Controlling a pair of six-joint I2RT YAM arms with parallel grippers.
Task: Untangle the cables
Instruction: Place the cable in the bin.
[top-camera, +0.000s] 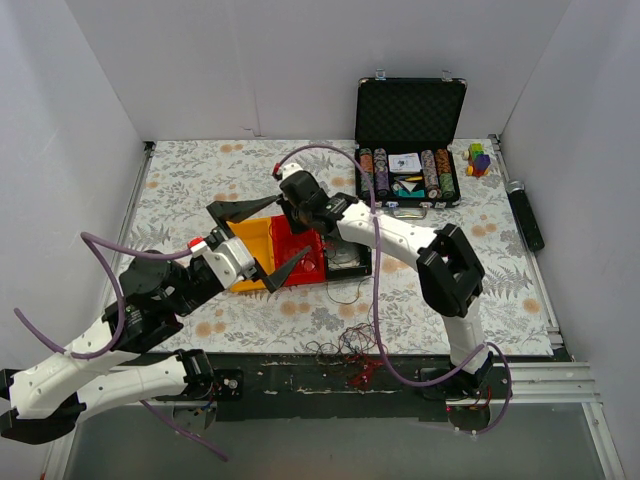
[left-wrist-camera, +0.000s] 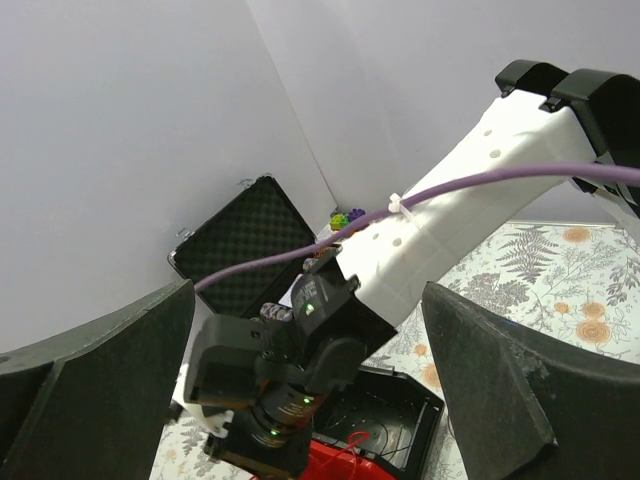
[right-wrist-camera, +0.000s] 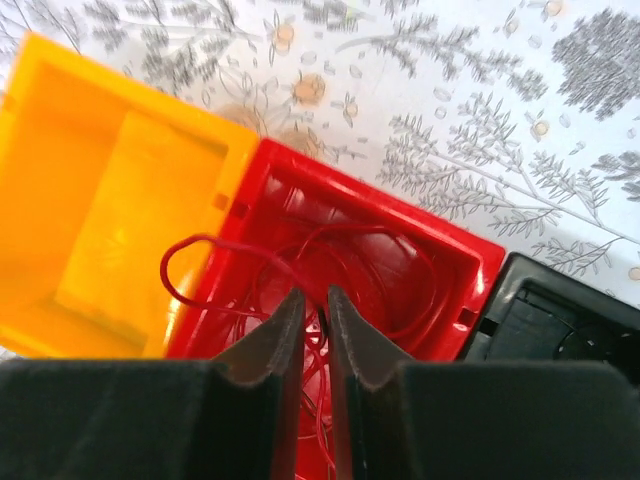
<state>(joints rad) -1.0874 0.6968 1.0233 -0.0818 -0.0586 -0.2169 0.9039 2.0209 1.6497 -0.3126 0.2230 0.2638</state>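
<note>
A loose tangle of thin dark cables (top-camera: 345, 350) lies on the table's near edge between the arm bases. A red cable (right-wrist-camera: 300, 250) is coiled in the red bin (right-wrist-camera: 400, 205), one loop hanging over into the yellow bin (right-wrist-camera: 100, 200). My right gripper (right-wrist-camera: 308, 295) hangs over the red bin (top-camera: 305, 250), its jaws a narrow gap apart with the red cable running between them. My left gripper (top-camera: 265, 238) is wide open and empty over the yellow bin (top-camera: 255, 250), facing the right wrist. A thin wire lies in the black bin (left-wrist-camera: 400, 410).
Three bins stand in a row: yellow, red, black (top-camera: 348, 258). An open black case of poker chips (top-camera: 408, 140) stands at the back. A small coloured toy (top-camera: 479, 158) and a black cylinder (top-camera: 525, 215) lie at the right. White walls enclose the table.
</note>
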